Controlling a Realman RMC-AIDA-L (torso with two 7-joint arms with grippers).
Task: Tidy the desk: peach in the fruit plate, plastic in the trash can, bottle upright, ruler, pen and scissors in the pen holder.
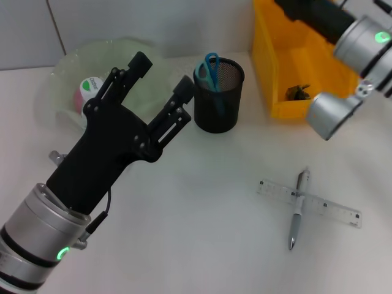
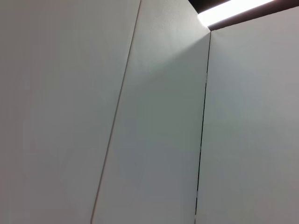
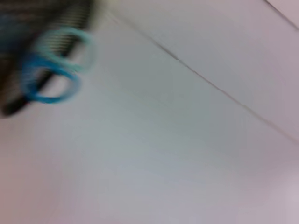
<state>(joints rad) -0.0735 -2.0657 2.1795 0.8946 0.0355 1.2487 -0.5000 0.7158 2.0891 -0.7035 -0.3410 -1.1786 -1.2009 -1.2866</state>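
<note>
My left gripper (image 1: 164, 76) is black, open and empty, raised between the fruit plate and the pen holder. The pale green fruit plate (image 1: 67, 67) at the back left holds a pink and white round thing with a green label (image 1: 87, 93), half hidden by the gripper. The black mesh pen holder (image 1: 218, 101) holds the blue scissors (image 1: 209, 70), which also show in the right wrist view (image 3: 51, 77). The clear ruler (image 1: 331, 208) lies flat at the front right with the silver pen (image 1: 297, 211) across it. My right gripper (image 1: 309, 13) is above the yellow trash can (image 1: 278, 110). No bottle shows.
A small dark scrap (image 1: 298, 92) lies inside the yellow can. A small metal part (image 1: 56, 157) shows on my left arm. The left wrist view shows wall panels (image 2: 149, 140) and a bright lamp. The white table (image 1: 202, 233) is bare in the front middle.
</note>
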